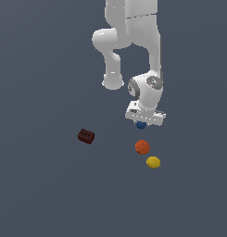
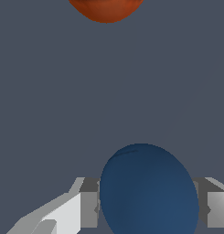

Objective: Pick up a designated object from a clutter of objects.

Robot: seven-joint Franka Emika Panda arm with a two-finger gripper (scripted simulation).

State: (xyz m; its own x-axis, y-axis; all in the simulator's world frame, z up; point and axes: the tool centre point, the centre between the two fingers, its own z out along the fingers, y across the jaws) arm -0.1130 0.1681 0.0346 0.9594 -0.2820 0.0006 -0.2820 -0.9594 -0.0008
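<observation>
Dark blue, the ball (image 1: 141, 124) sits between the fingers (image 2: 70, 212) of the gripper (image 1: 143, 121), which we see flanking it on both sides, seemingly touching it; in the exterior view the hand hides most of it. Just beyond the blue ball lies the orange ball (image 1: 142, 146), cropped in the wrist view, then the yellow ball (image 1: 153, 162). The brown block (image 1: 86, 136) lies well apart from the blue ball.

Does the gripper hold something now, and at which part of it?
The blue ball sits between the gripper fingers at its two sides; a firm hold cannot be confirmed.
</observation>
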